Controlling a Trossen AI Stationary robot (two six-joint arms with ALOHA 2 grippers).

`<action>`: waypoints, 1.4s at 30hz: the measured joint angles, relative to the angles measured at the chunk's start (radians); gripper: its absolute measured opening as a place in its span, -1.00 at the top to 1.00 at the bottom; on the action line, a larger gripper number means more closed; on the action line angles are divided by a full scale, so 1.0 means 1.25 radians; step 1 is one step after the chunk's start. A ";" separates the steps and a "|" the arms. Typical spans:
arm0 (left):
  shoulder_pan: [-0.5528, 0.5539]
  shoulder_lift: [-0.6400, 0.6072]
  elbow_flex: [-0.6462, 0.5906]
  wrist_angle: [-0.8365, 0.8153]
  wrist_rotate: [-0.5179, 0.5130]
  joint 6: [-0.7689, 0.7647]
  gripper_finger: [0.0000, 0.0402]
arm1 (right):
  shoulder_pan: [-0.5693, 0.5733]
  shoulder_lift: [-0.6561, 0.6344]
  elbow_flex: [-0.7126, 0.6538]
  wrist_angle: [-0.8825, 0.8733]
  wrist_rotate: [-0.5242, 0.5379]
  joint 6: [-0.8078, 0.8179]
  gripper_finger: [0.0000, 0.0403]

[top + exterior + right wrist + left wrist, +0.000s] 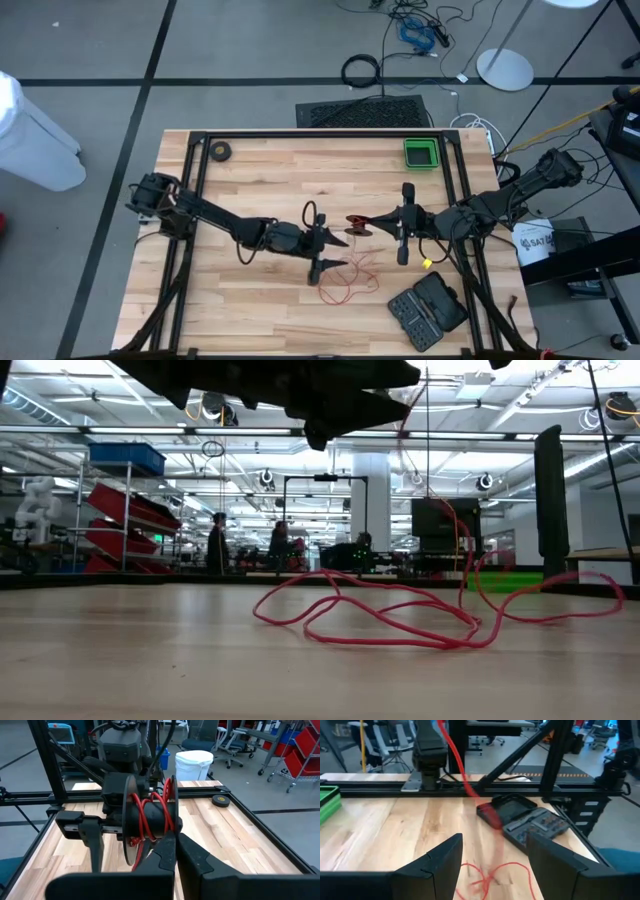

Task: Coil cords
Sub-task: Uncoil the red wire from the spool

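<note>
Nearest, on the pale wooden table [250,170] made of long planks, a loose tangle of the thin red cord [350,280] lay in several soft loops, flat on the surface in the low view, with one strand rising upward from it. Just beside the tangle, toward the right front corner, a dark plastic case [428,310] lay open, with small parts in rows inside. Above the loops, the left gripper [322,252] was over the middle of the table with its two dark, wedge-shaped fingers spread wide; they gripped nothing, and in the left wrist view the red cord passed blurred between them without clear contact. Facing it from the right, the right gripper [380,224] had its fingers pressed fully together on the small black reel [150,817]. The reel was round, with flat disc sides and a dark core, and several turns of the glossy red cord were wound around that core. Farther back, a small green tray [421,153] of square shape stood near the far right edge, and a small black ring-shaped roll [220,152] lay near the far left corner. Behind the table, a thick black cable ring [361,71] lay on the grey floor.
</note>
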 joint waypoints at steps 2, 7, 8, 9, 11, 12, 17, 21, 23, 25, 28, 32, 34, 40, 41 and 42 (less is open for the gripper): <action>0.003 0.000 0.000 0.000 0.000 0.000 -0.13 | 0.000 0.000 0.000 0.000 0.000 0.000 1.00; 0.002 0.000 0.000 0.000 0.002 0.000 -0.13 | 0.000 0.000 0.000 0.000 0.000 0.000 1.00; 0.002 0.000 0.000 0.000 0.002 0.000 -0.13 | 0.000 0.000 0.000 0.000 0.000 0.000 1.00; 0.002 0.000 0.000 0.000 0.001 0.000 -0.13 | 0.000 0.000 0.000 0.000 0.000 0.000 1.00; 0.002 0.000 0.000 0.000 -0.016 0.000 -0.13 | 0.000 0.000 0.000 0.000 0.000 0.000 1.00; 0.002 0.000 0.000 0.000 -0.028 0.000 -0.13 | 0.000 0.000 0.000 0.000 0.000 0.000 1.00; 0.002 0.000 0.000 0.007 -0.091 0.001 -0.13 | 0.000 0.000 0.000 0.000 0.000 0.000 1.00; 0.002 0.000 0.000 0.007 -0.092 0.000 -0.13 | 0.000 0.000 0.000 0.000 0.000 0.000 1.00; 0.002 0.000 0.000 0.007 -0.092 0.000 -0.13 | 0.000 0.000 0.000 0.000 0.000 0.000 1.00; 0.002 0.000 0.000 0.007 -0.092 0.000 -0.13 | 0.000 0.000 0.000 0.000 0.000 0.000 1.00; 0.002 0.000 0.000 0.007 -0.092 0.000 -0.13 | 0.000 0.000 0.000 0.000 0.000 0.000 1.00; 0.002 0.000 0.000 0.007 -0.092 0.000 -0.13 | 0.000 0.000 0.000 0.000 0.000 0.000 1.00; 0.002 0.000 0.000 0.007 -0.092 0.000 -0.13 | 0.000 0.000 0.000 0.000 0.000 0.000 1.00; 0.002 0.000 0.000 0.007 -0.091 0.001 -0.13 | 0.000 0.000 0.000 0.000 0.000 0.000 1.00; 0.002 0.000 0.000 0.007 -0.091 0.001 -0.13 | 0.000 0.000 0.000 0.000 0.000 0.000 1.00; 0.002 0.000 0.000 0.007 -0.091 0.001 -0.13 | 0.000 0.000 0.000 0.000 0.000 0.000 1.00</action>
